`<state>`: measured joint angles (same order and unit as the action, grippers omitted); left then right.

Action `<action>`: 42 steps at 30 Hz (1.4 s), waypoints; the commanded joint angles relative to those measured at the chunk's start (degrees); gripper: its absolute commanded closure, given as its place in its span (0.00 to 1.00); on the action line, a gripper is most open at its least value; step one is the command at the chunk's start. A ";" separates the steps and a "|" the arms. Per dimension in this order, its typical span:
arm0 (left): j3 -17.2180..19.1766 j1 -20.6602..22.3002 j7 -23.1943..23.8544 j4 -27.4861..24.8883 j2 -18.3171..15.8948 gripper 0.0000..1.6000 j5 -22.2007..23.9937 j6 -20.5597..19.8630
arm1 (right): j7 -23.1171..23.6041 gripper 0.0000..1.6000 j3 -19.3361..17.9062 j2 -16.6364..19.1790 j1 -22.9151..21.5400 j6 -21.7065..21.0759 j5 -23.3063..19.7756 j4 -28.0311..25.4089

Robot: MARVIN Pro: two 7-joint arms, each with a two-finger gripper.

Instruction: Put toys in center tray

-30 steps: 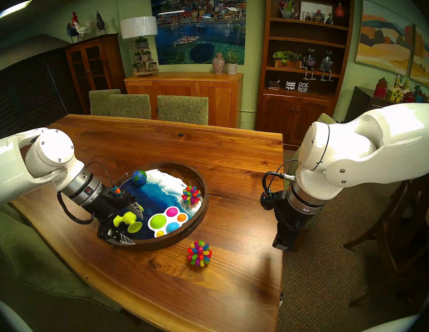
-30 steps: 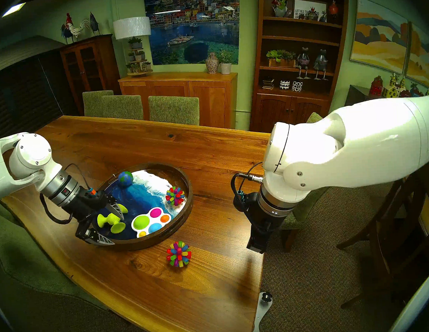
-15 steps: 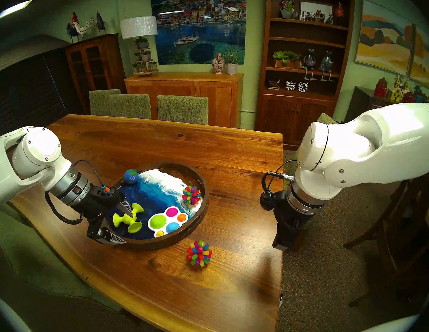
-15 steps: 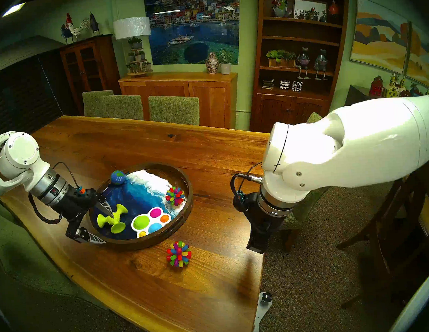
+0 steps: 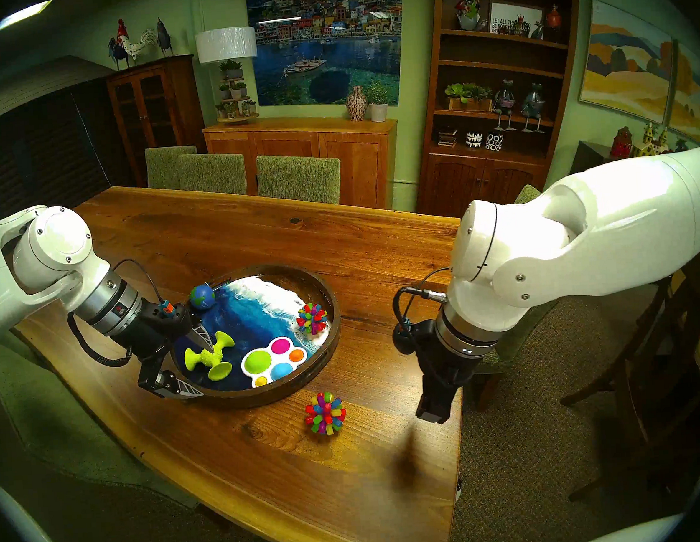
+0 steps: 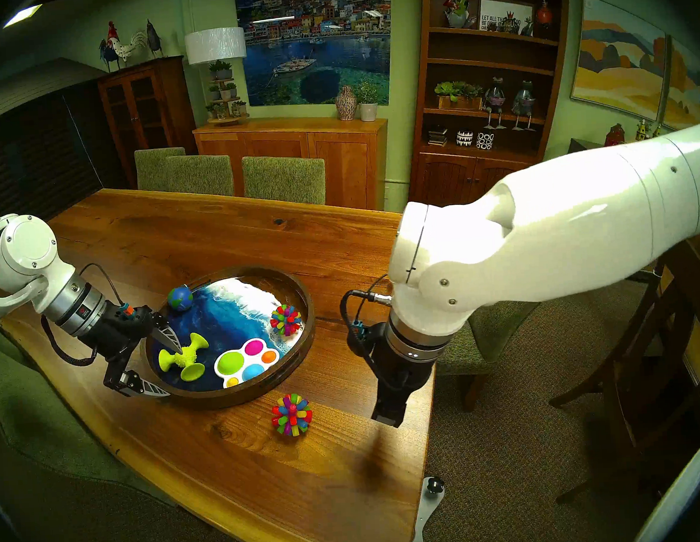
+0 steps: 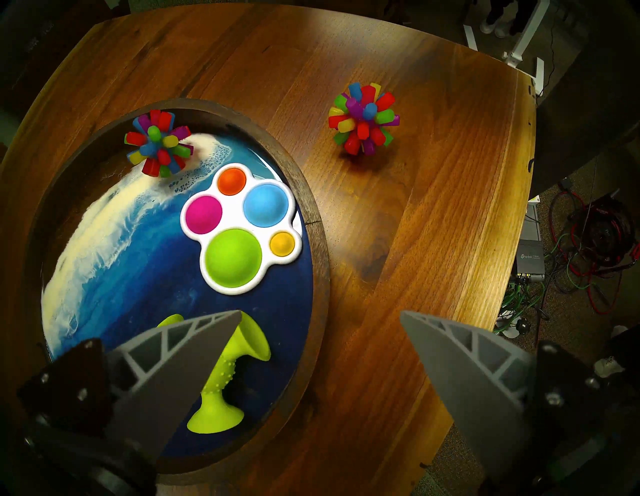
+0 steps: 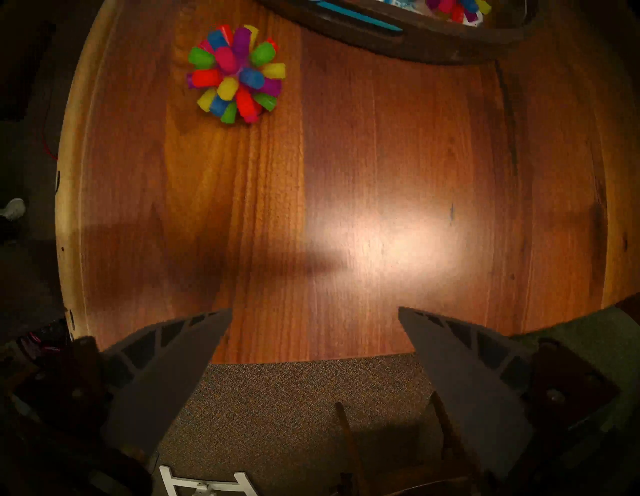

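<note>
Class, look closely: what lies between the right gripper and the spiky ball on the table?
Only bare table, as the right wrist view shows, between right gripper and spiky ball.

Worktop (image 5: 223, 235): glossy grained wood. Tray (image 5: 330, 302): dark wood rim, shiny resin floor. Fingers (image 7: 460, 360): matt grey ribbed plastic.

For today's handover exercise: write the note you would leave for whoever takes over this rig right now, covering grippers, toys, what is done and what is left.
Left gripper: open, empty, straddling the tray's rim.
Right gripper: open, empty, above the table edge.
In the center tray: globe ball, suction-cup piece, bubble board, one spiky ball.
Left: second spiky ball lies on the table in front of the tray, nearer the right gripper.
</note>
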<state>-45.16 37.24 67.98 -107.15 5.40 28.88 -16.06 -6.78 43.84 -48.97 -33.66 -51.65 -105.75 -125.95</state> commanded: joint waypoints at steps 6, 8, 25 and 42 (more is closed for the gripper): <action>-0.17 3.19 -0.31 0.03 0.32 0.00 0.29 0.30 | -2.03 0.00 -4.39 -4.88 3.28 4.61 -6.61 2.95; -0.48 3.50 -0.33 0.02 0.32 0.00 0.32 0.32 | -2.72 0.00 -4.66 -5.14 3.86 5.66 -8.04 3.30; -2.72 5.59 -0.66 -0.10 0.32 0.00 0.50 0.54 | -6.19 0.00 -8.12 -12.80 6.93 9.86 -12.39 5.10; -5.44 8.21 -0.96 -0.26 0.32 0.00 0.71 0.69 | -7.81 0.00 -9.67 -19.10 9.11 10.54 -15.69 8.63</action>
<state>-50.46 42.42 66.97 -107.41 5.43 29.14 -15.37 -14.24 35.46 -65.69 -24.95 -41.35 -120.90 -119.01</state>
